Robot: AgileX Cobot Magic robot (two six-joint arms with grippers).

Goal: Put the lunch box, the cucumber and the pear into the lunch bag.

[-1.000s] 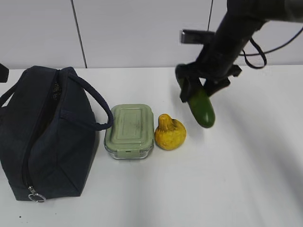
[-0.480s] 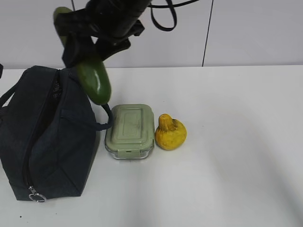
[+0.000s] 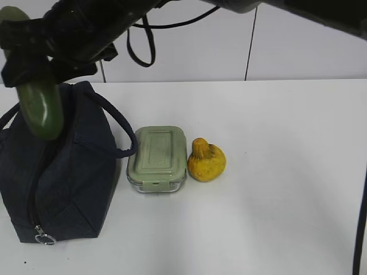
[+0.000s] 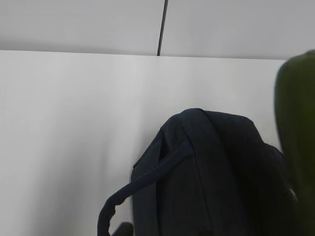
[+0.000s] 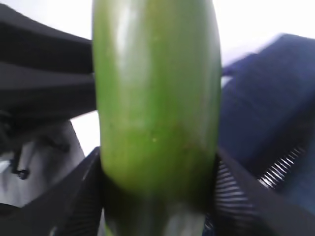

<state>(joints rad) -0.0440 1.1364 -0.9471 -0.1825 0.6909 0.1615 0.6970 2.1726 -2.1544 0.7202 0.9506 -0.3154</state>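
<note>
The cucumber (image 3: 40, 112) is held up over the lunch bag (image 3: 54, 177), pinched by the right pincer (image 5: 157, 196), which has reached right across to the left side of the exterior view. The cucumber's long axis is seen running nearly upright, slightly tilted, its rounded lower end hanging just above the bag's top where the zipper line runs lengthwise toward the ring pull (image 3: 41, 238). That is the relation that counts: the drop must be made along the bag's slot, straight below the pincer, and whether the zipper is parted wide enough cannot be told from these frames.

In the right wrist view the cucumber is shown filling the frame, with a ribbed pad pressed against each flank and navy fabric directly behind. From the left wrist view the bag's end and one loop handle (image 4: 142, 189) are seen from behind, with the cucumber as a green blur at the right edge; the left pincer itself is part open.

The lunch box (image 3: 157, 158) is left on the tabletop (image 3: 287, 172) just beside the bag, one handle curving close to it, and the pear (image 3: 206, 161) beside the box, both judged still to be packed.
</note>
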